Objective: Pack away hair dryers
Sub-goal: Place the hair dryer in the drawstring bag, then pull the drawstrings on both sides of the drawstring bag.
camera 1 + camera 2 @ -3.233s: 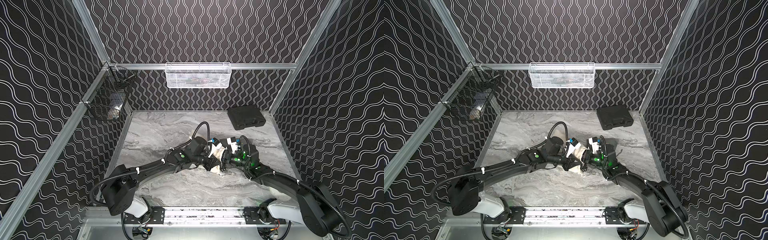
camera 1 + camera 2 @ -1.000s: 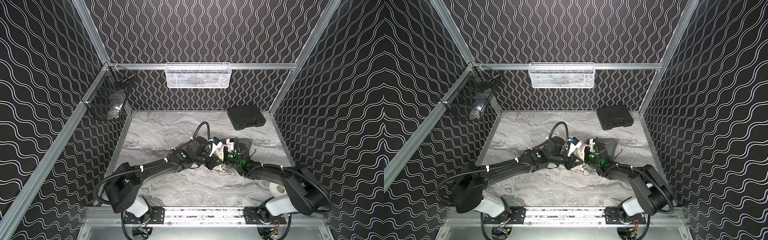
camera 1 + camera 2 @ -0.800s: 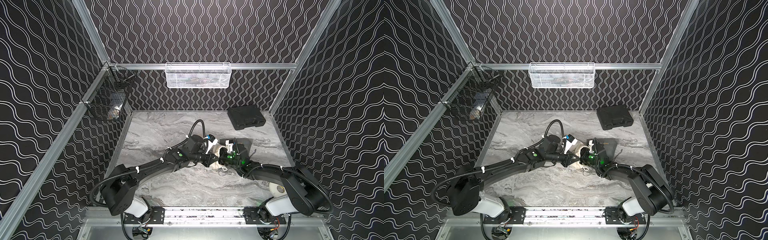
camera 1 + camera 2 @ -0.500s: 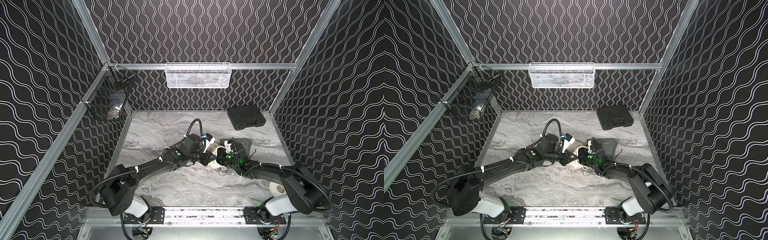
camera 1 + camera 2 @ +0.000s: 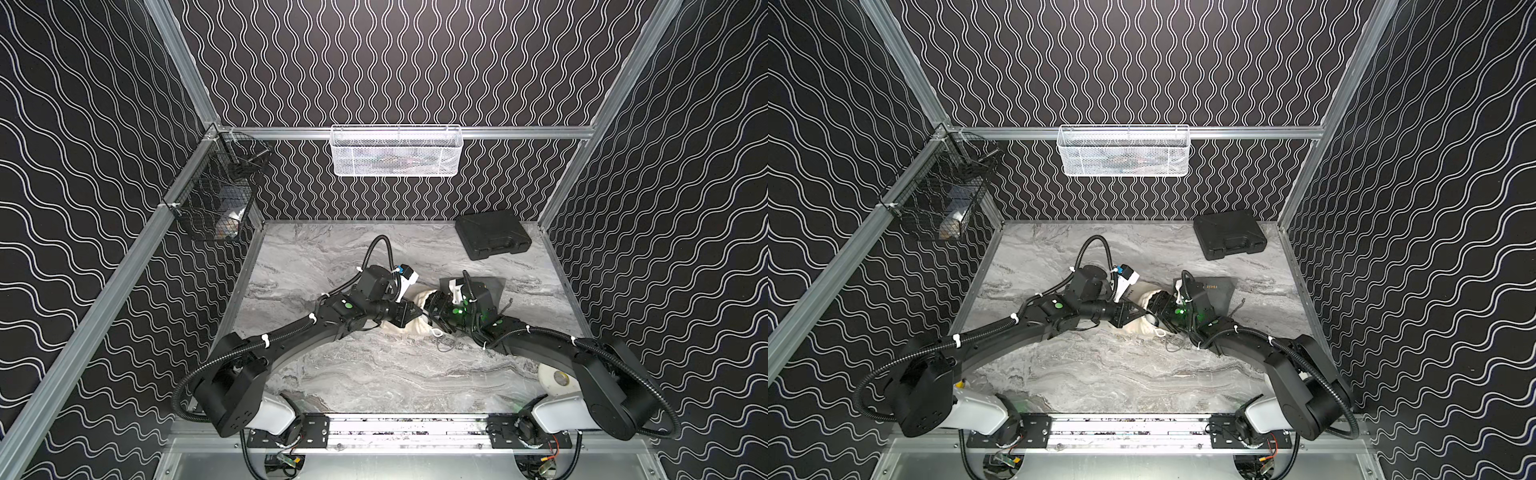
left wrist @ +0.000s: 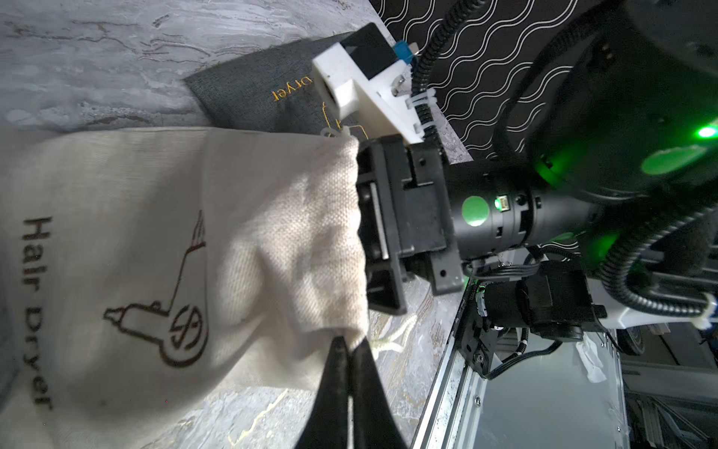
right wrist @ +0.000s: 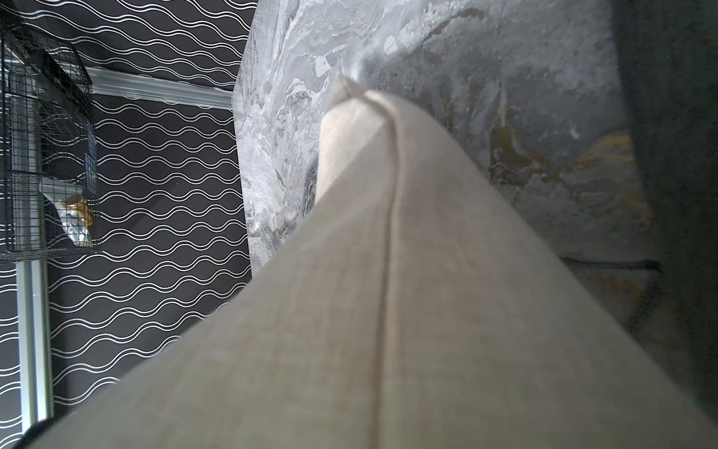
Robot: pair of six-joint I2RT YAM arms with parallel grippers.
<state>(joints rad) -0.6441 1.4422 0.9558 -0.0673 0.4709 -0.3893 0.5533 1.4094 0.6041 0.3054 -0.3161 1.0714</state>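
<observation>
Lying on the bench (image 5: 374,374), the beige pouch (image 6: 155,252) is gripped at its mouth rim by the left gripper (image 6: 344,348), whose jaws are closed tight on the cloth. The right gripper (image 6: 369,217) is set into that mouth; its fingers are covered by fabric, so their spread cannot be told. No hair dryer is seen outright: the pouch bulges, its contents hidden. The grey pouch (image 6: 252,85) is partly covered behind.

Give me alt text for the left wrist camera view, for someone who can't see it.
A beige pouch printed "Hair Dryer" lies on the marble table, its mouth edge pinched by the shut left gripper. The right gripper meets the mouth, its fingers hidden by cloth; a grey pouch lies behind.
</observation>
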